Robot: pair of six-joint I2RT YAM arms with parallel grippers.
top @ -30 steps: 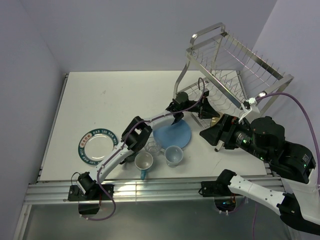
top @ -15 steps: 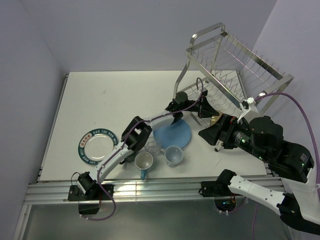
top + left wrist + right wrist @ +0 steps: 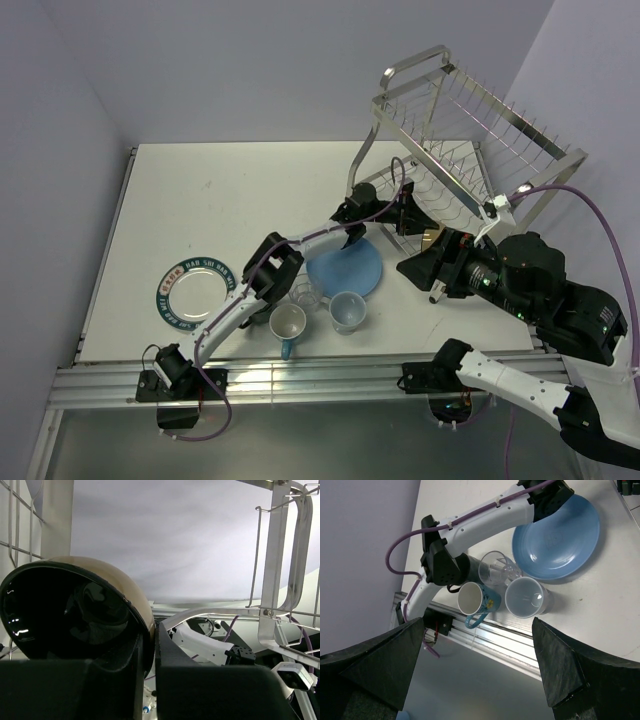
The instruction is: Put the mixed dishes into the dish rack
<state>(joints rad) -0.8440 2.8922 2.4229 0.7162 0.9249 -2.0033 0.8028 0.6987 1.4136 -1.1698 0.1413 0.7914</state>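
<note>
The black bowl (image 3: 70,615) is gripped by the left claw (image 3: 148,645), beside the dish rack (image 3: 277,555). The right claw (image 3: 477,652) is spread wide, with nothing held. Below it, the light-blue plate (image 3: 555,535) and light-blue cup (image 3: 526,597) are waiting on the worktop (image 3: 600,610). No dish is seen loaded yet.

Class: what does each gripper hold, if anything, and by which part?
The left gripper pinches the glossy black bowl by its rim, clamped between both fingers. The open right gripper holds nothing.

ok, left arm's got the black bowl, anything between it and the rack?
Nothing visible. The black bowl, pinched by its rim in the left gripper, is right at the dish rack wires, and no other dish shows in the rack. The right arm hangs close beside the rack, not in the path.
</note>
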